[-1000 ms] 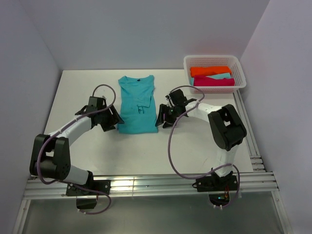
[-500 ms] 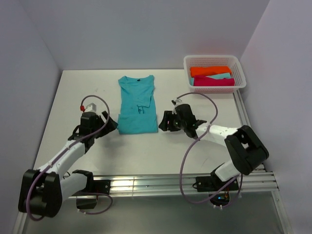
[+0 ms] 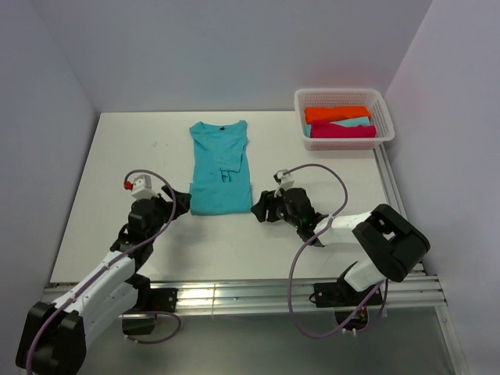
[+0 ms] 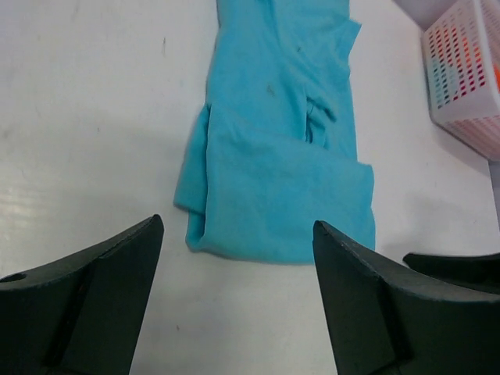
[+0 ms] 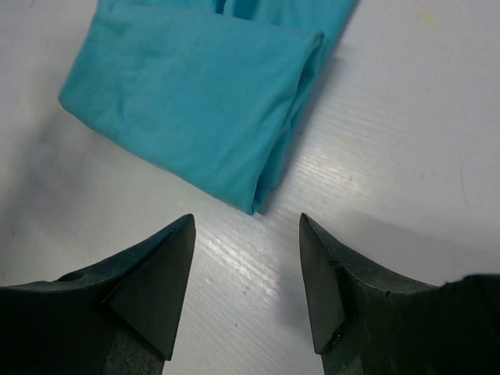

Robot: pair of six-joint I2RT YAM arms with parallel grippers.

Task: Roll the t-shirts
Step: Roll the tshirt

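Observation:
A teal t-shirt [image 3: 219,166] lies flat on the white table, folded lengthwise into a narrow strip, collar at the far end. It also shows in the left wrist view [image 4: 277,148] and the right wrist view [image 5: 195,94]. My left gripper [image 3: 178,201] is open and empty, just off the shirt's near left corner. My right gripper [image 3: 262,208] is open and empty, just off the near right corner. In the wrist views the left gripper [image 4: 234,258] and the right gripper [image 5: 247,242] each frame the shirt's near hem without touching it.
A white mesh basket [image 3: 344,98] stands at the far right, holding orange [image 3: 337,114], pale aqua [image 3: 351,123] and magenta [image 3: 342,131] rolled shirts. Its corner shows in the left wrist view [image 4: 469,70]. Grey walls close in left, back and right.
Both grippers have risen a little; they stayed beside the shirt's near corners. The shirt has not moved.

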